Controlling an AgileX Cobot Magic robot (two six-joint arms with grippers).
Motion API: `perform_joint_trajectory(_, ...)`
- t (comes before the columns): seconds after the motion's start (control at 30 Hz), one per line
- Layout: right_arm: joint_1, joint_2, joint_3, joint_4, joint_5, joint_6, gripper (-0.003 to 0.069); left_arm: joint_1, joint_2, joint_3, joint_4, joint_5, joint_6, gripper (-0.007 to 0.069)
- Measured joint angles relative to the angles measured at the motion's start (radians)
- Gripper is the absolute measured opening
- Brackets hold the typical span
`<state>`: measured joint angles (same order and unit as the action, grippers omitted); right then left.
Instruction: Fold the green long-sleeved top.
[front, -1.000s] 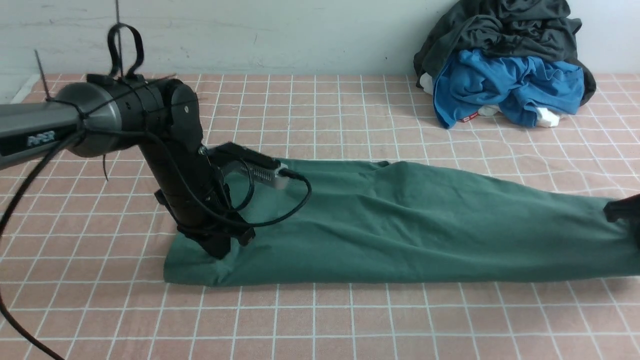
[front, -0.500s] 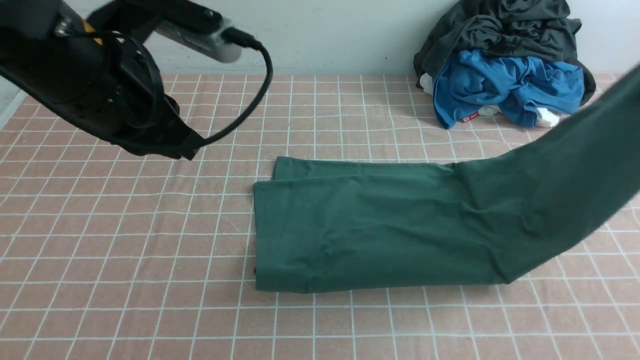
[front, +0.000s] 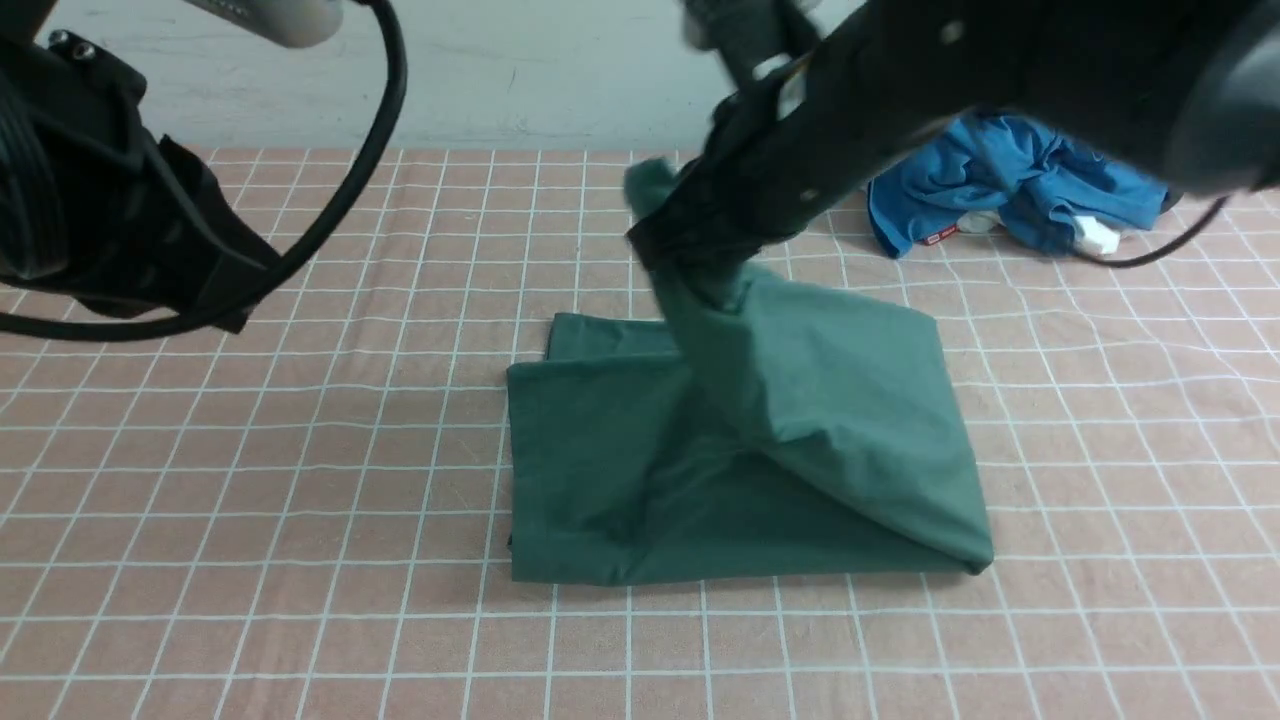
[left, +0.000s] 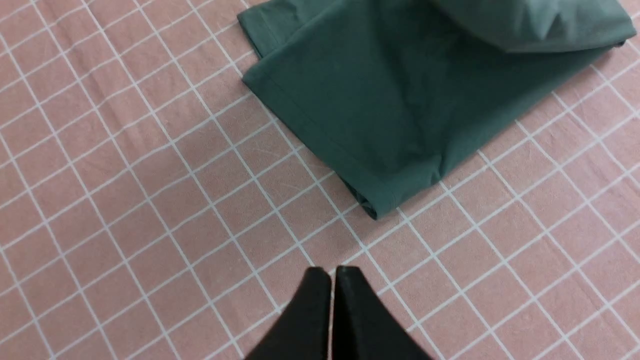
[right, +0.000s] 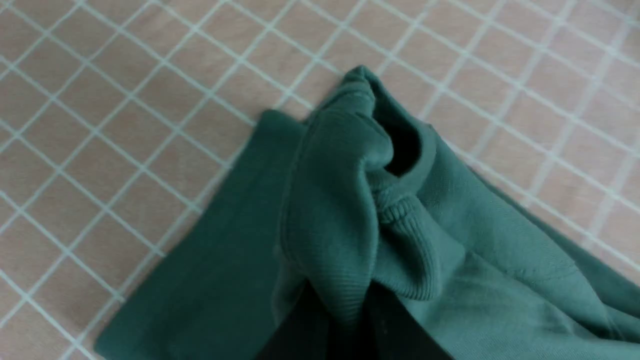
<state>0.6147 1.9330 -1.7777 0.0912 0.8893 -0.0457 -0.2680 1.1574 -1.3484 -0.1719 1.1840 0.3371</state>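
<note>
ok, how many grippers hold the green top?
1. The right gripper holds a bunched end of the green top, raised over its folded part. The left gripper is shut, empty, off the cloth.

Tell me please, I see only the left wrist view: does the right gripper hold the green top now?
Observer: Yes. The right wrist view shows the right gripper shut on a ribbed edge of the green top.
Operator: Is this end lifted or lying flat?
Observer: Lifted. In the front view it hangs from the gripper above the part lying flat on the table.
Operator: Is something else on the table?
Observer: A clothes pile, blue showing, at the far right by the wall.
</note>
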Motion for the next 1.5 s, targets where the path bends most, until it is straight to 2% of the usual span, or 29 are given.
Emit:
perform_joint_trajectory(0.2, 0.048, 0.130, -0.015, 0.084, -0.080, -0.003, 0.0045, 0.000, -0.050, 0.081, 0.000, 0.001, -0.007, -0.0003)
perform_joint_trajectory(0.3, 0.056, 0.177, -0.015, 0.134, -0.113, -0.021, 0.0125, 0.000, -0.078, 0.141, 0.000, -0.013, -0.009, -0.0003)
perform_joint_trajectory(0.4, 0.056, 0.180, -0.019, 0.150, -0.118, -0.031, 0.0244, 0.000, -0.098, 0.177, 0.000, -0.043, -0.009, -0.0003)
perform_joint_trajectory(0.43, 0.056, 0.173, -0.029, 0.150, -0.111, -0.033, 0.0314, 0.000, -0.110, 0.193, 0.000, -0.058, -0.009, -0.0003)
perform_joint_trajectory(0.47, 0.056, 0.172, -0.031, 0.150, -0.111, -0.033, 0.0314, 0.000, -0.112, 0.195, 0.000, -0.064, -0.009, -0.0003)
perform_joint_trajectory(0.5, 0.056, 0.154, -0.053, 0.133, -0.071, -0.035, 0.0394, 0.000, -0.140, 0.223, 0.000, -0.092, -0.009, -0.0003)
perform_joint_trajectory(0.53, 0.056, 0.140, -0.070, 0.116, -0.034, -0.038, 0.0430, 0.000, -0.162, 0.237, 0.000, -0.109, -0.010, -0.0003)
perform_joint_trajectory(0.57, 0.056, 0.137, -0.070, 0.116, -0.025, -0.040, 0.0437, 0.000, -0.167, 0.245, 0.000, -0.112, -0.010, -0.0003)
perform_joint_trajectory(0.63, 0.056, 0.086, -0.121, 0.040, 0.107, -0.044, 0.0486, 0.000, -0.239, 0.309, 0.001, -0.154, -0.011, -0.0003)
perform_joint_trajectory(0.73, 0.056, 0.016, -0.151, -0.055, 0.235, -0.047, 0.0496, 0.000, -0.347, 0.397, 0.016, -0.200, -0.021, -0.0003)
perform_joint_trajectory(0.83, 0.056, -0.070, -0.154, -0.145, 0.339, -0.051, 0.0464, 0.000, -0.493, 0.505, 0.050, -0.249, -0.046, -0.0003)
perform_joint_trajectory(0.93, 0.056, -0.175, -0.100, -0.183, 0.349, -0.051, 0.0396, 0.000, -0.639, 0.614, 0.084, -0.290, -0.104, -0.0003)
perform_joint_trajectory(1.13, 0.056, -0.475, 0.183, -0.171, 0.342, -0.033, 0.0200, 0.000, -0.888, 0.801, 0.153, -0.367, -0.254, -0.0003)
perform_joint_trajectory(1.27, 0.056, -0.705, 0.434, -0.172, 0.196, 0.021, 0.0074, 0.000, -1.007, 0.864, 0.186, -0.394, -0.286, -0.0003)
perform_joint_trajectory(1.37, 0.056, -0.855, 0.580, -0.172, 0.084, 0.040, 0.0015, 0.000, -1.041, 0.869, 0.191, -0.397, -0.287, -0.0003)
perform_joint_trajectory(1.5, 0.056, -1.061, 0.756, -0.167, -0.061, 0.046, -0.0011, 0.000, -1.050, 0.869, 0.192, -0.396, -0.289, -0.0003)
